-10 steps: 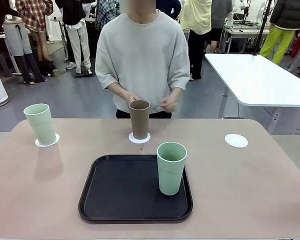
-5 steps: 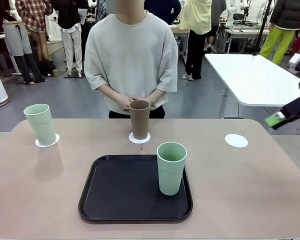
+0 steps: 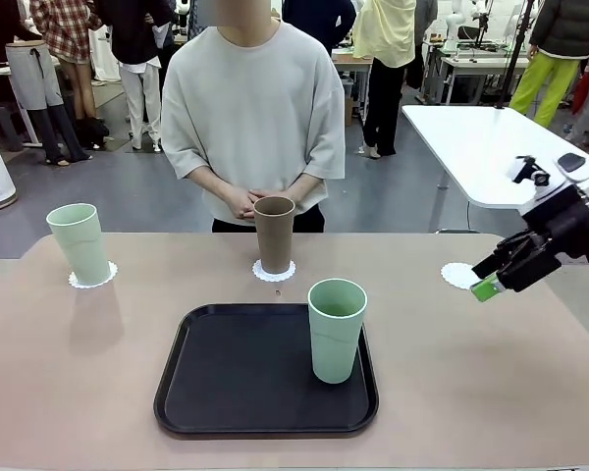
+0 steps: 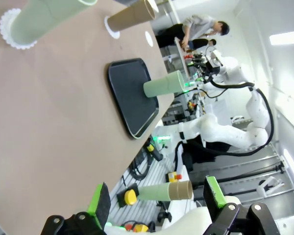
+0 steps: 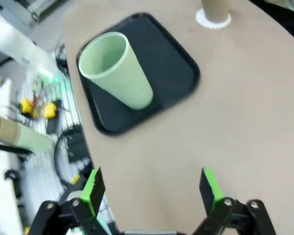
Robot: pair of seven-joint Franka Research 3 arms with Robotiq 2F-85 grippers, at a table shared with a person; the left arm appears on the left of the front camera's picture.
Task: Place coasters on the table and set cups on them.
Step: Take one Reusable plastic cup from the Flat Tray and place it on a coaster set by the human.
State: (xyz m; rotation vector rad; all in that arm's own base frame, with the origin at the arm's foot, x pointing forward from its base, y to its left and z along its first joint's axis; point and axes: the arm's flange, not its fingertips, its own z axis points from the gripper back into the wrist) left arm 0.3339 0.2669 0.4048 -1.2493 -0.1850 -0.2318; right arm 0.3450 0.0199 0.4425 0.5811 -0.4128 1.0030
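Observation:
One pale green cup [image 3: 79, 242] stands on a coaster [image 3: 92, 277] at the table's [image 3: 471, 392] far left. The brown cup [image 3: 274, 234] stands on a second coaster [image 3: 274, 272] at the far middle. Another pale green cup [image 3: 336, 329] stands upright in the black tray [image 3: 236, 383]. My right gripper [image 3: 486, 280] hangs open over the near edge of the bare third coaster [image 3: 458, 274] on the right. From the right wrist I see open fingers [image 5: 93, 188] above bare table, the trayed green cup [image 5: 117, 68] beyond. My left gripper [image 4: 157, 198] is open off the table's left end.
A person stands at the far side with hands [image 3: 260, 201] clasped just behind the brown cup. A white table [image 3: 501, 147] is at the back right. Bare tabletop lies around the tray on both sides.
My right arm has come in from the right edge and dropped down toward the bare coaster. The person has brought both hands together and stands still. The cups have not moved.

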